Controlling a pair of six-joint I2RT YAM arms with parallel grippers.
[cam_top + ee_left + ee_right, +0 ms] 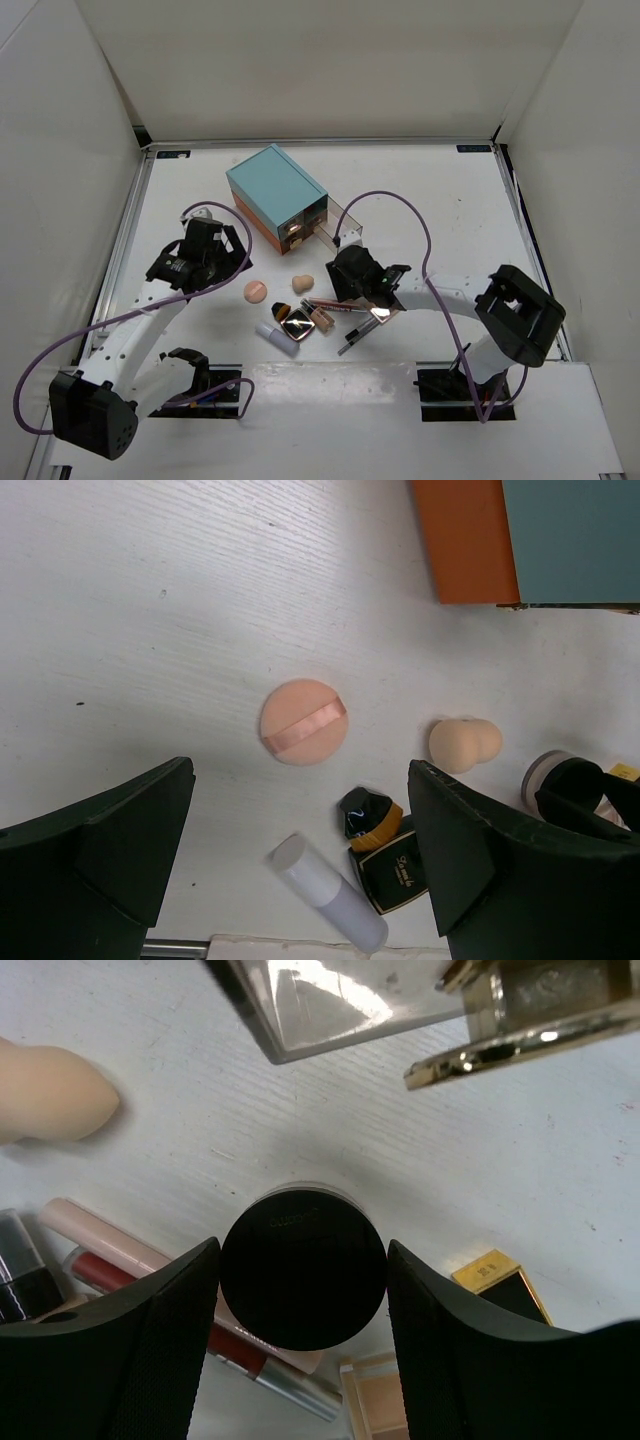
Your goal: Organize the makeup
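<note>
Jar between right fingers, grip unclear; left fingers wide apart; clear drawer out.

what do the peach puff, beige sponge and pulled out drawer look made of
Peach round puff: soft matte fabric, probably velour, crossed by a slightly shiny satin band.
Beige sponge: likely foam, matte, rounded with no glare.
Pulled-out drawer: clear glossy plastic, perhaps acrylic; see-through, with bright glints on its wall.
</note>
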